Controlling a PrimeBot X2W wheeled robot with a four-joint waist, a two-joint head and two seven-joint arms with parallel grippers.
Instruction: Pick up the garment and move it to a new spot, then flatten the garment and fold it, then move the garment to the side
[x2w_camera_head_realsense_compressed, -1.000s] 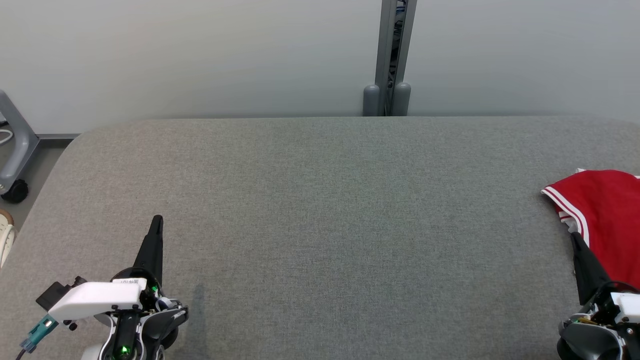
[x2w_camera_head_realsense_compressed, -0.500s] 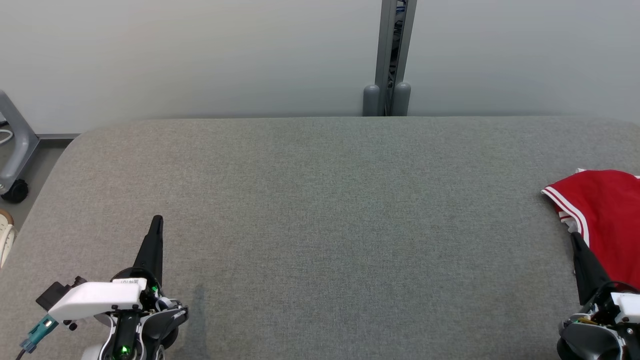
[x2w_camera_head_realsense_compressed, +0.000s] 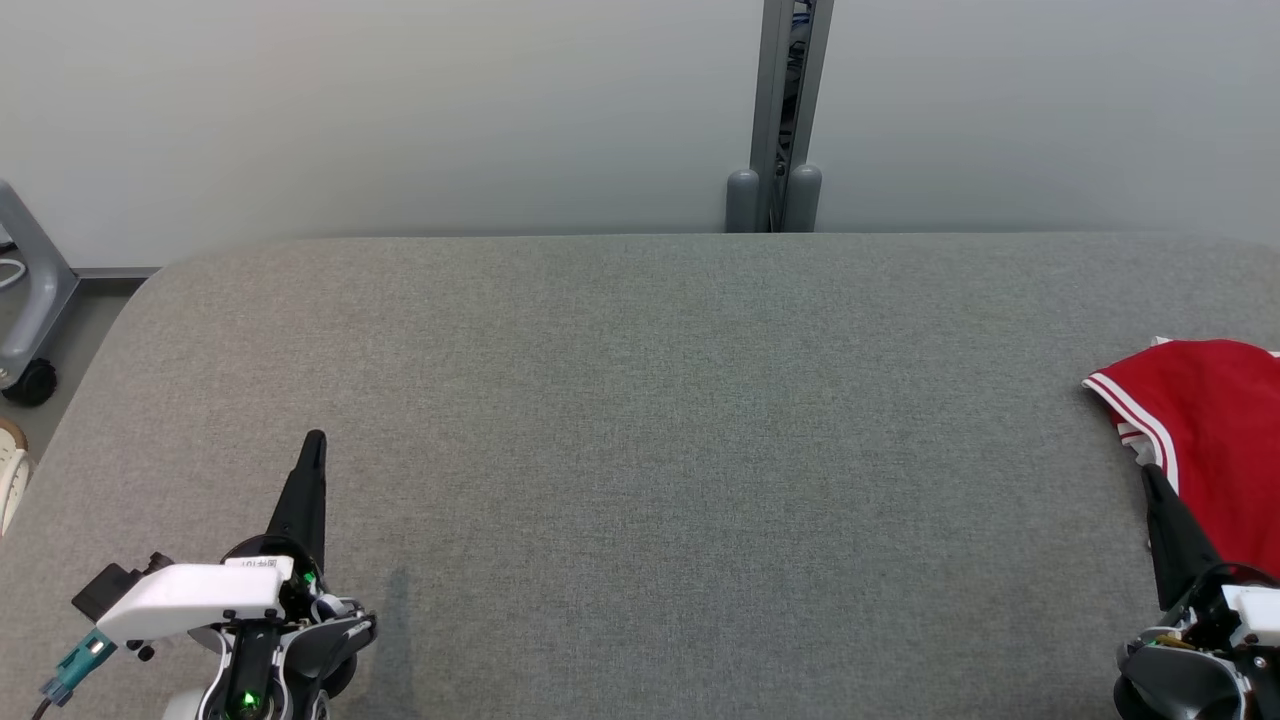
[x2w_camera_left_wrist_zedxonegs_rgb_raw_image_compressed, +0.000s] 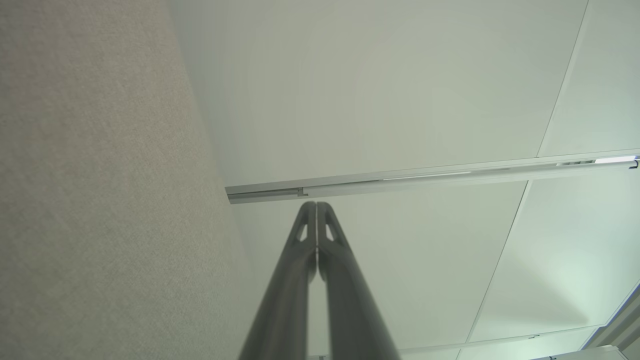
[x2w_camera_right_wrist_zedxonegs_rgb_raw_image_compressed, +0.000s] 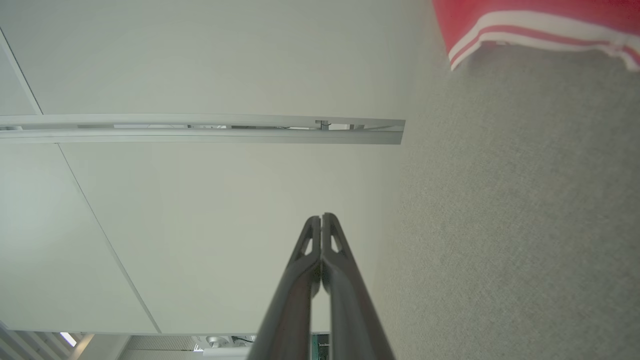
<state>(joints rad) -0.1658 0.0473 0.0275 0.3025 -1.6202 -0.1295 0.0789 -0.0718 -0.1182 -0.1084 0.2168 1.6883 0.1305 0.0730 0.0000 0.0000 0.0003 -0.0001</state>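
Note:
The garment (x2w_camera_head_realsense_compressed: 1215, 420) is red with white stripes along its hem and lies at the right edge of the grey table (x2w_camera_head_realsense_compressed: 640, 420), partly cut off by the head view. In the right wrist view its striped hem (x2w_camera_right_wrist_zedxonegs_rgb_raw_image_compressed: 530, 27) shows at the top right. My right gripper (x2w_camera_head_realsense_compressed: 1148, 472) is shut and empty at the lower right, its tip well above the table by the garment's left edge. Over the table's near left part stands my left gripper (x2w_camera_head_realsense_compressed: 315, 440), shut and empty, far from the garment. Both wrist views show the fingers pressed together, left gripper (x2w_camera_left_wrist_zedxonegs_rgb_raw_image_compressed: 316, 205) and right gripper (x2w_camera_right_wrist_zedxonegs_rgb_raw_image_compressed: 321, 217).
A pale wall with a grey metal post (x2w_camera_head_realsense_compressed: 785, 115) stands behind the table. A grey wheeled stand (x2w_camera_head_realsense_compressed: 30, 300) is on the floor beyond the table's left edge.

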